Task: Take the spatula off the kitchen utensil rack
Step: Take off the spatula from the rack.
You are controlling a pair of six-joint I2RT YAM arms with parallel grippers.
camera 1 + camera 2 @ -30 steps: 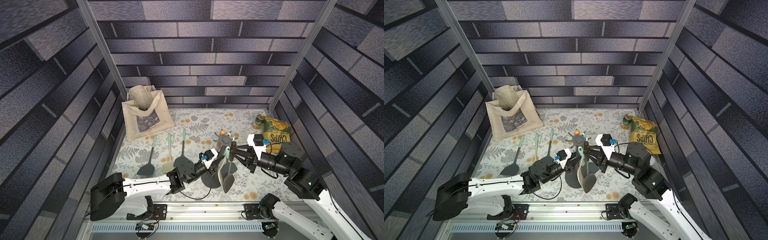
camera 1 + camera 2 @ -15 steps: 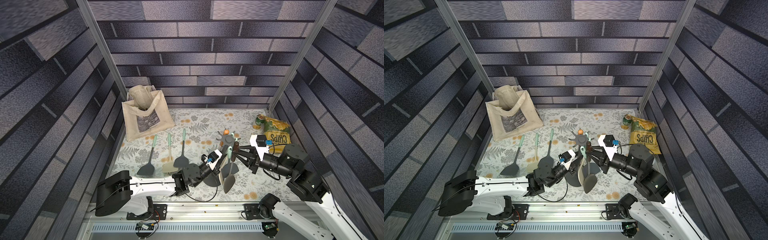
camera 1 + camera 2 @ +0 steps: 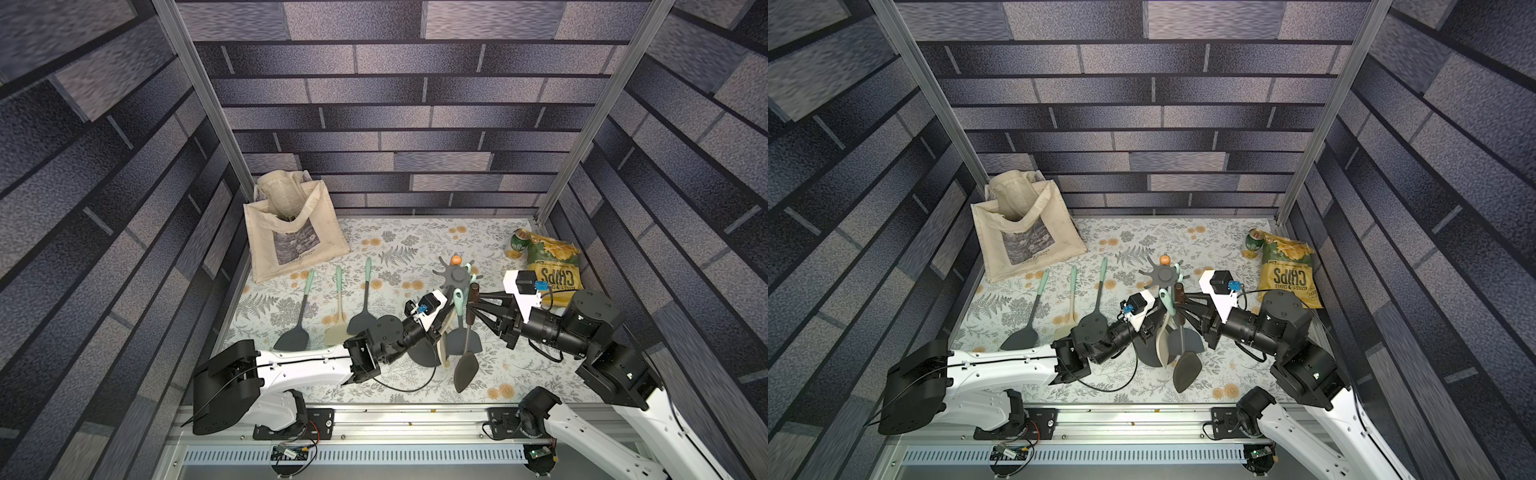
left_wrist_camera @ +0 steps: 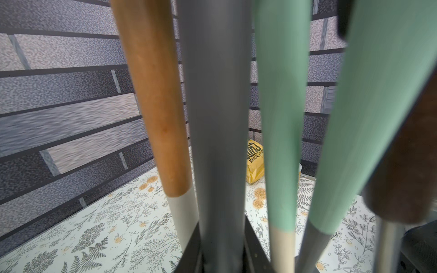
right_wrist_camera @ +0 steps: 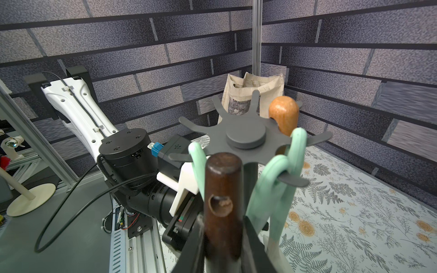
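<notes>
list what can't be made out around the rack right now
- kitchen utensil rack base: both top views, mostly covered by the left arm and hanging utensil heads
- left gripper fingers: left wrist view, cut off by the frame edge
- spatula head: right wrist view, out of frame
- can label: both top views, too small

Grey brick-pattern walls (image 3: 395,83), aluminium corner posts (image 3: 210,104), floral-print table surface (image 3: 415,245), even light.

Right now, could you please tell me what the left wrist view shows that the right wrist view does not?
Only the left wrist view: the chips bag and the left gripper clamping the rack pole. Only the right wrist view: the hook ring, the tote bag, the left arm. Both: the orange handle, mint handles and the dark brown handle.
</notes>
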